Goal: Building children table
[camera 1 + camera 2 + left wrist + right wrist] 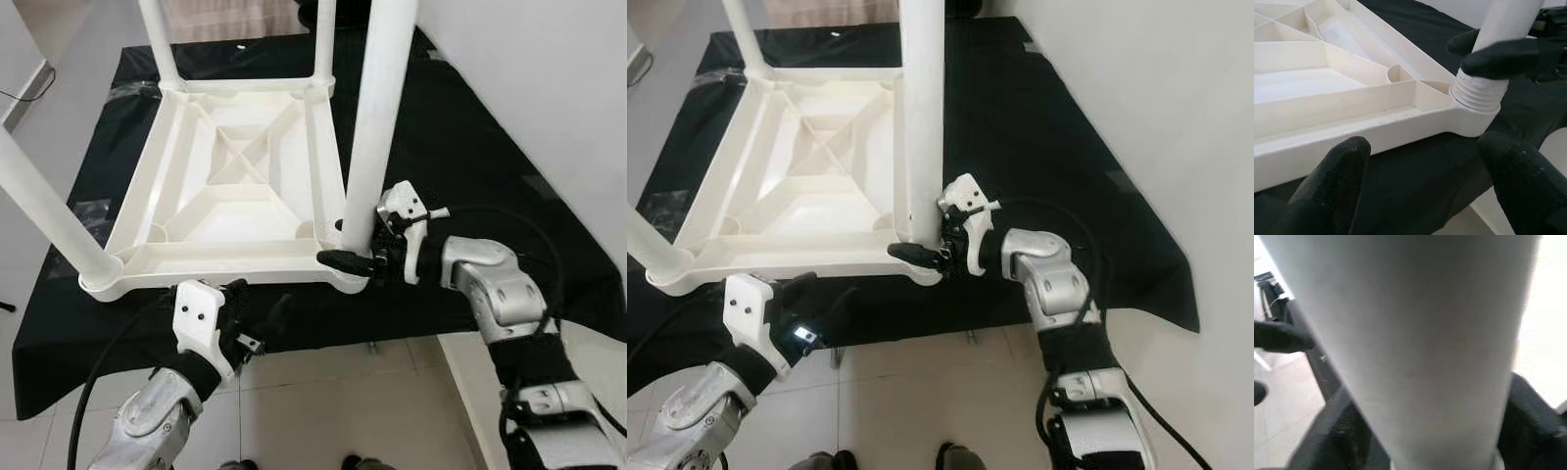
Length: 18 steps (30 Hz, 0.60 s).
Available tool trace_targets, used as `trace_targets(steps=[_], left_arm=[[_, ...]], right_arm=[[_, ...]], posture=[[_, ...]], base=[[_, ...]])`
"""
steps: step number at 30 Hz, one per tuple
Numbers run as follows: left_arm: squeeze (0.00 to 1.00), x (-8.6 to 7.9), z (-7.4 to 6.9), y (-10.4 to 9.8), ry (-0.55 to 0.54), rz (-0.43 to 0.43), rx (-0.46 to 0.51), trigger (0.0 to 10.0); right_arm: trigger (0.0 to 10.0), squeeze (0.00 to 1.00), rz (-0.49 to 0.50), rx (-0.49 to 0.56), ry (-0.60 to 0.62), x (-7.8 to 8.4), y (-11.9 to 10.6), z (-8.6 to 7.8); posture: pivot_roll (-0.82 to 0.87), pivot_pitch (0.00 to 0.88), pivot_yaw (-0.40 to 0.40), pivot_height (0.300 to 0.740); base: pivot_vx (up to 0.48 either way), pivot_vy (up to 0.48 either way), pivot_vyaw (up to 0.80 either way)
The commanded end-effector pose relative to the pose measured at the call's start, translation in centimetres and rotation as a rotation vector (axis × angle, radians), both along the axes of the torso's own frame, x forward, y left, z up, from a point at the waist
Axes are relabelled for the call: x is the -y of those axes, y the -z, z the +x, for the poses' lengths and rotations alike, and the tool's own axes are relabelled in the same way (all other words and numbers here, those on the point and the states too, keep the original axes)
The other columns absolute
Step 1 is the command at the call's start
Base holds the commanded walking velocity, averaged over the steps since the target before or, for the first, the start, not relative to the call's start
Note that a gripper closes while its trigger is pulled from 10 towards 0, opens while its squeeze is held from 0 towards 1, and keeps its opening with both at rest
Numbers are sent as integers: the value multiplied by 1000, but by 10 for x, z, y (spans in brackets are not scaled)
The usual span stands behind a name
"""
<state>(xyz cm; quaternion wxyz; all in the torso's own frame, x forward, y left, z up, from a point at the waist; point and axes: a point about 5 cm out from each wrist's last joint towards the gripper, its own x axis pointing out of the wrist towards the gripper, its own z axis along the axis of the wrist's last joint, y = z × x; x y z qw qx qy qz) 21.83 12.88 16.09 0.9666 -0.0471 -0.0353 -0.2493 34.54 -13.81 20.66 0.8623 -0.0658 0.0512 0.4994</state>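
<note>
upside-down white ribbed table (230, 186)

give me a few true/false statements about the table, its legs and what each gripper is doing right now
1. The white table top lies upside down on a black cloth. True.
2. The right gripper is closed around the base of the near right leg. True.
3. That leg is fully seated, no thread showing. False: in the left wrist view screw threads are still visible above the corner socket.
4. The left gripper is clamped on the table's near edge. False: it is open, just in front of the edge and below it, holding nothing.
5. The table lies on a bare wooden floor. False: it lies on the cloth; the floor is tiled.
</note>
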Motion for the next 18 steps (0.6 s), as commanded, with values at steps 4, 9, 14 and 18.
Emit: trace_targets(steps=[4, 9, 14, 18], left_arm=[[0, 1, -5, 1, 21, 4, -12, 10000], [0, 2, -6, 2, 31, -2, -17, 10000], [0, 2, -6, 3, 32, -4, -18, 10000], [0, -1, -5, 2, 26, -2, -14, 10000]], right_arm=[[0, 0, 102, -23, -63, -6, -4, 1], [0, 0, 96, -28, -63, -1, 3, -4], [0, 0, 70, -1, 185, 4, 14, -9], [0, 0, -74, 51, 708, -1, 34, -28]], posture=[[-9, 208, -11, 740], [-16, 204, -10, 740], [-28, 199, -29, 740], [-51, 205, -31, 740]], base=[[0, 0, 0], [0, 0, 0], [0, 0, 0], [0, 0, 0]])
